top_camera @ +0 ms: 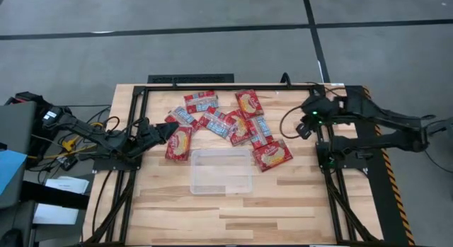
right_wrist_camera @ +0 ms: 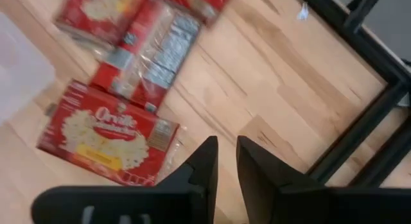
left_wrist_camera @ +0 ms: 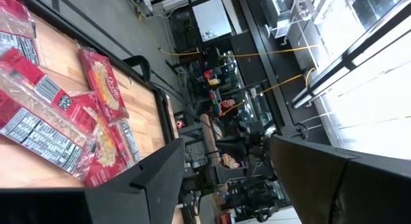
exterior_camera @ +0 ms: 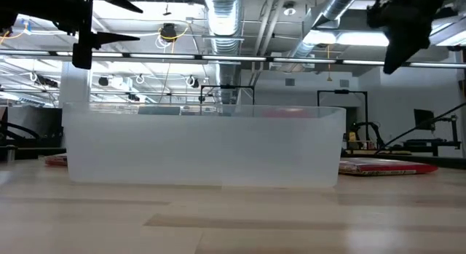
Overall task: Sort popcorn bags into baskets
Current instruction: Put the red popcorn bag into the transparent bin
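Observation:
Several red popcorn bags (top_camera: 225, 124) lie flat on the far half of the wooden table, some overlapping. One lies on each side of the clear plastic basket (top_camera: 221, 170), which stands mid-table with no bag visible inside. My left gripper (top_camera: 168, 130) hangs open above the table at the pile's left end, its fingers (left_wrist_camera: 160, 172) around nothing. My right gripper (right_wrist_camera: 227, 160) hangs over bare wood to the right of the bags, tipped downward, with only a narrow gap between its fingers and nothing in it.
A black metal frame (top_camera: 212, 86) borders the table's far, left and right sides, and cables run along the arm bases. Bare wood (top_camera: 226, 219) stretches from the basket to the near edge. In the low view the basket (exterior_camera: 204, 145) hides most bags.

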